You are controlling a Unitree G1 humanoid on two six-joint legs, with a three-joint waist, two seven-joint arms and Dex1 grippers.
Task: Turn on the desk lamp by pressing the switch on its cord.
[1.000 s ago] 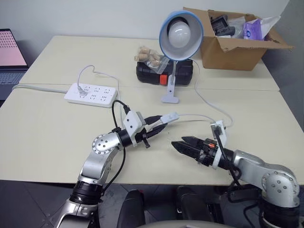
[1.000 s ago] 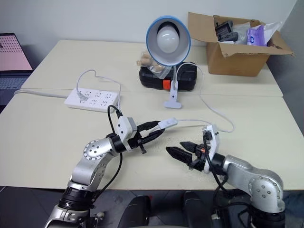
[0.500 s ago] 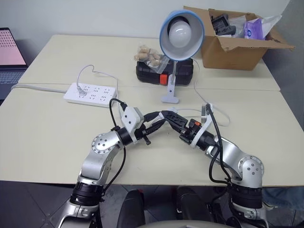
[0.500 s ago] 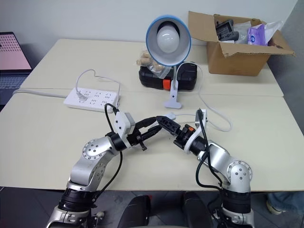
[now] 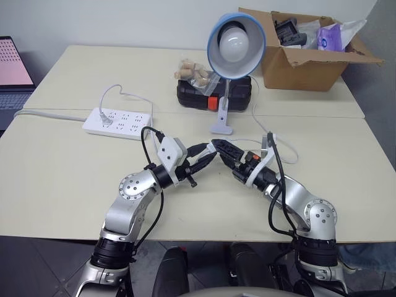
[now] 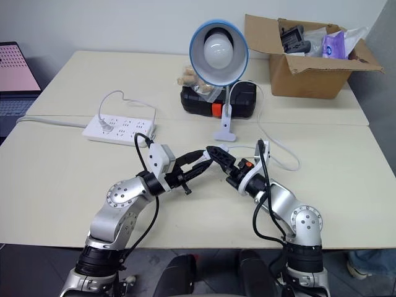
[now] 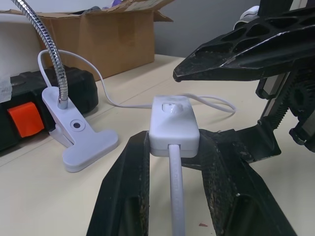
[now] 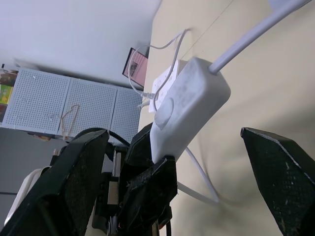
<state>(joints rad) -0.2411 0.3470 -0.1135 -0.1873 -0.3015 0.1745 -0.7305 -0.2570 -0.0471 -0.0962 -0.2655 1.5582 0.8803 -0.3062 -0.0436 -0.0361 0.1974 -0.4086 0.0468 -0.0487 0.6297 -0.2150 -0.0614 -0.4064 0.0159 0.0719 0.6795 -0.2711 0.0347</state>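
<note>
The desk lamp [image 5: 235, 37], blue-shaded with a white globe bulb, stands unlit on its white base [image 5: 221, 127] at mid table. Its thin white cord [image 5: 279, 148] loops forward to the small white switch [image 7: 173, 124]. My left gripper [image 5: 206, 156] is shut on the switch and holds it just above the table, button side up. My right gripper [image 5: 218, 147] meets it from the right, open, with one finger [image 7: 236, 46] over the switch [image 8: 189, 105] and the other finger [image 7: 246, 142] under it. Neither finger visibly touches the button.
A white power strip [image 5: 117, 122] lies at the left. A black case [image 5: 213, 94] with a bag of small parts [image 5: 197, 72] sits behind the lamp. An open cardboard box [image 5: 303, 59] stands at the back right, a laptop [image 5: 13, 71] at the far left.
My right gripper has come up from the table's front and leftward, rolled, and now straddles the switch; it has hardly moved in the last half second. The left gripper has kept its hold in place.
</note>
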